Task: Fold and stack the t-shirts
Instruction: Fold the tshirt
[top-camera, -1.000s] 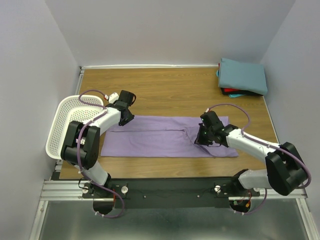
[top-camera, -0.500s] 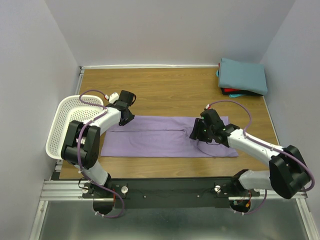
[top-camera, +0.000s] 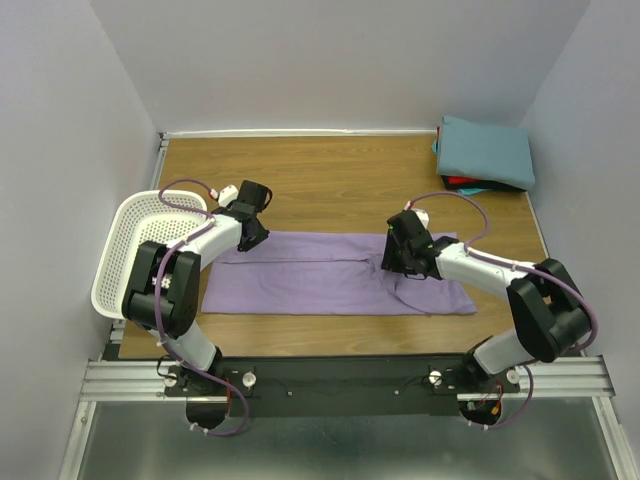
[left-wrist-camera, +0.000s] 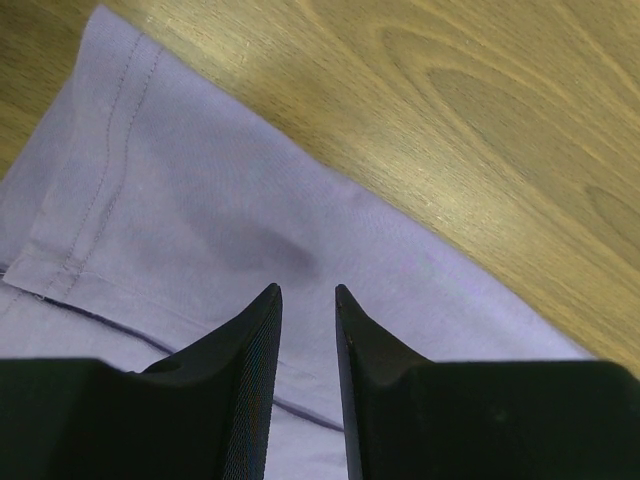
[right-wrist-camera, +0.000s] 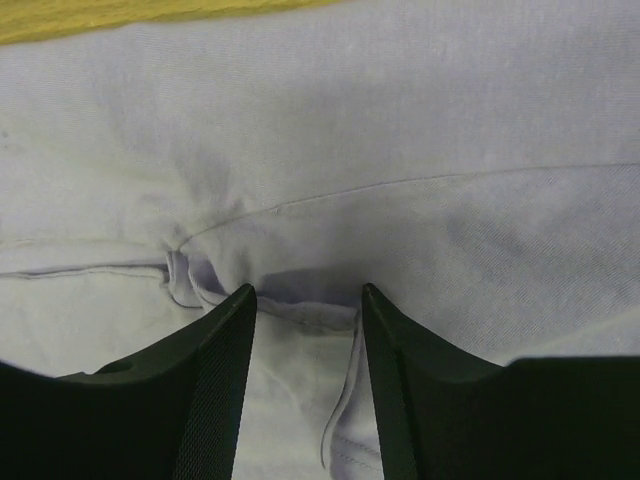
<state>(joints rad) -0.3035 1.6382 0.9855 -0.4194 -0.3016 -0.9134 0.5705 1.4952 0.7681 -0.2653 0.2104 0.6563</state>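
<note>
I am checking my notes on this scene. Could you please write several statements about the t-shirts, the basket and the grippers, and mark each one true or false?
1. The lavender t-shirt lies spread flat on the table. True.
2. The teal t-shirt lies under the red t-shirt. False: the teal one is on top, and only an edge of the red one shows.
3. The right gripper is shut on the lavender t-shirt. False: its jaws stand apart over the cloth, with nothing between them.
4. The white basket sits at the left edge of the table. True.
5. The left gripper is over the lavender t-shirt's left end. True.
</note>
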